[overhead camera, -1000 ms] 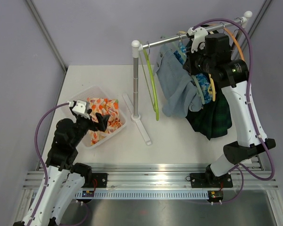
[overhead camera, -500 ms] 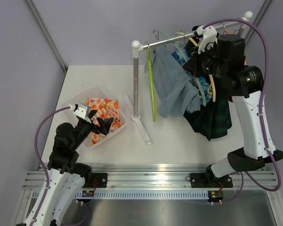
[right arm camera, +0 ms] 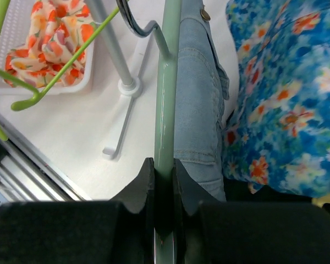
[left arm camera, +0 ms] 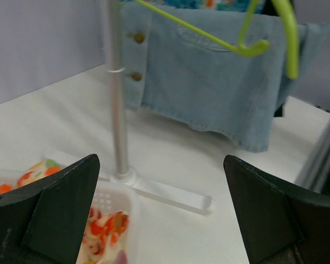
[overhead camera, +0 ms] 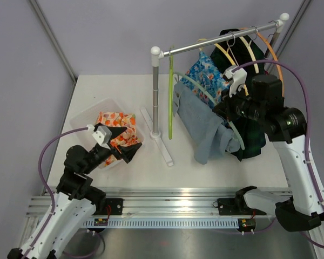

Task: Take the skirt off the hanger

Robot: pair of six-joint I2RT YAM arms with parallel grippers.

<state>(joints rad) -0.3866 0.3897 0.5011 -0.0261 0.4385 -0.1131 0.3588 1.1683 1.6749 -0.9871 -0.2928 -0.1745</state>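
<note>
Over white table, my right gripper clamps the pale green hanger bearing the denim skirt, the hanger's top cut off in wrist view, while my left gripper gapes wide.

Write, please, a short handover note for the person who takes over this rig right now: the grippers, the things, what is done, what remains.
Left gripper: jaws open, empty, over the near edge of the clear plastic bin holding orange floral cloth.
Right gripper: jaws shut on the pale green plastic hanger.
Blue denim skirt: on that hanger, in front of the metal rail; the hook appears free of the rail.
Done: hanger apparently off the rail.
Left: pull the skirt off the hanger.
</note>
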